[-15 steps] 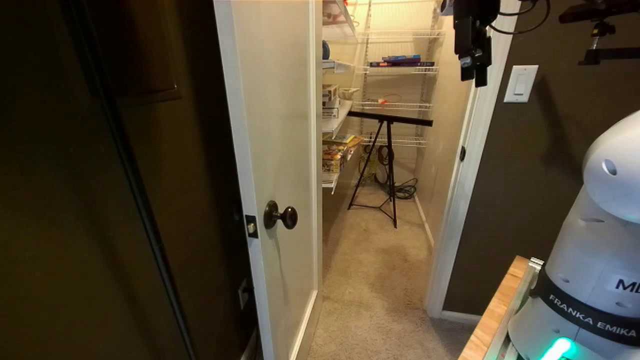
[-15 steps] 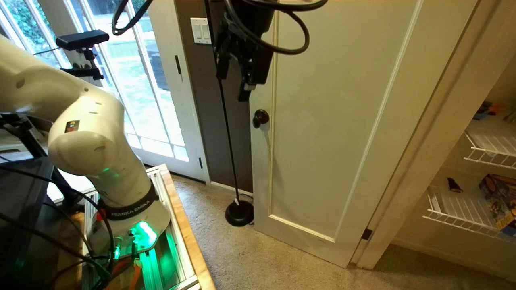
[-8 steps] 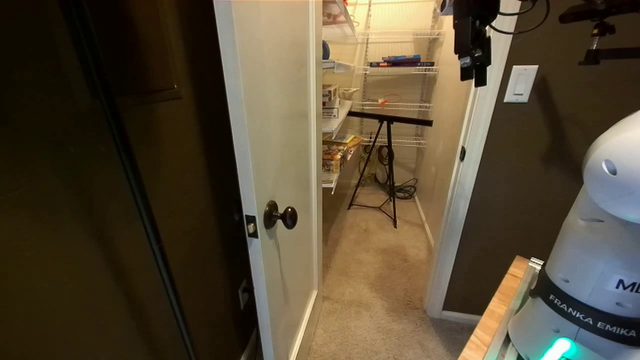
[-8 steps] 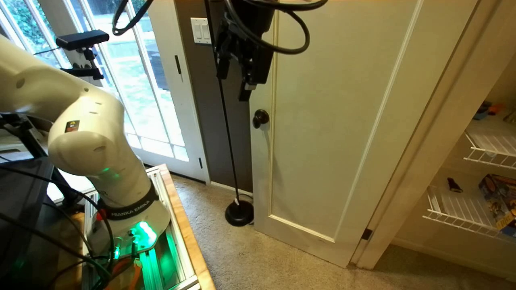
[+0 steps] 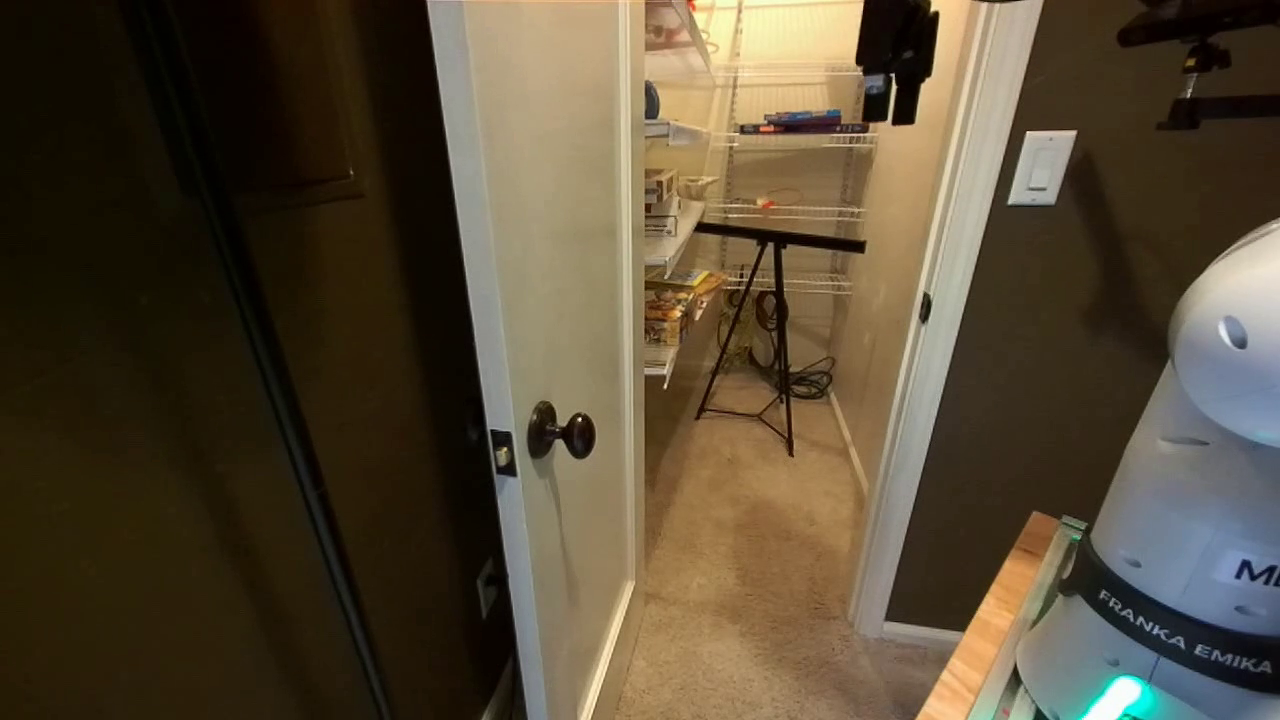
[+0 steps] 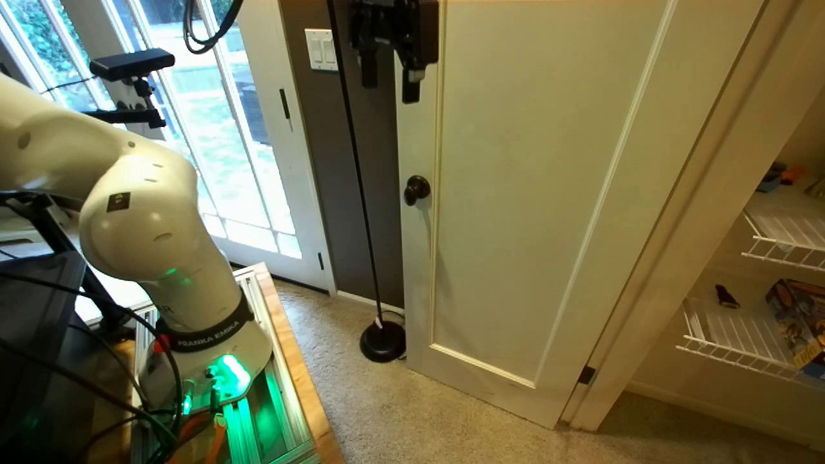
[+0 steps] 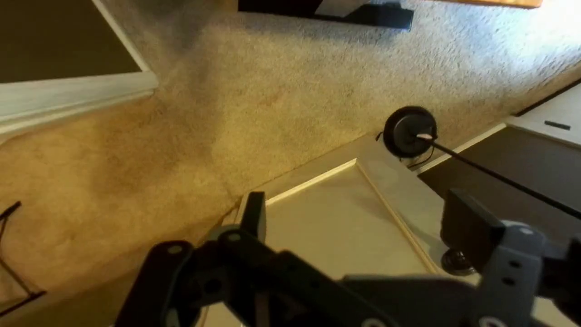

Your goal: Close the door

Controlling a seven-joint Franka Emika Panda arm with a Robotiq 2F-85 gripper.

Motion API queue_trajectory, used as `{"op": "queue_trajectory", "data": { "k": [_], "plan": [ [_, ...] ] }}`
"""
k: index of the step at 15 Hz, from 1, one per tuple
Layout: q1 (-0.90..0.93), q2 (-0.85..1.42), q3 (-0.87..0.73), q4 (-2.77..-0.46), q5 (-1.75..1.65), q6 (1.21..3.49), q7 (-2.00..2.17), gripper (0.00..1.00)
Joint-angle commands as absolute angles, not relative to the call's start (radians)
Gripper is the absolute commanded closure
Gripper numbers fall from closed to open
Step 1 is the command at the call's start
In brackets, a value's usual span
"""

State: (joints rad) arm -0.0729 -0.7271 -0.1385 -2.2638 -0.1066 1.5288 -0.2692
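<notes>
The tall white door (image 5: 560,250) stands open at an angle to its frame in both exterior views (image 6: 522,212). Its dark round knob (image 5: 577,435) sits near the free edge and also shows in the other picture from outside (image 6: 417,189). My gripper (image 5: 890,105) points down, with its fingers apart and nothing between them. In an exterior view (image 6: 390,84) it appears above the knob. In the wrist view my gripper (image 7: 363,218) is wide open, with the door panel (image 7: 331,218) beyond it. The knob (image 7: 457,261) is partly hidden by the right finger.
A black lamp base (image 6: 383,340) with a thin pole stands by the door's free edge. A black tripod (image 5: 780,330) and shelves (image 5: 790,212) are inside the closet. White door trim (image 5: 930,330) borders the opening. The robot's wood-edged stand (image 6: 303,386) is near the doorway.
My gripper has moved up and to the left in an exterior view, and up and slightly right in another. The arm has shifted a little. The door has not moved.
</notes>
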Motion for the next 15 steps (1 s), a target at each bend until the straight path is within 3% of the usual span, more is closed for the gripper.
{"op": "queue_trajectory", "data": {
  "k": [1, 15],
  "plan": [
    [-0.033, -0.825, -0.079, -2.302, -0.099, 1.648, -0.206, 0.00],
    [0.147, -0.970, 0.265, -2.478, -0.271, 2.098, -0.141, 0.00]
  ]
}}
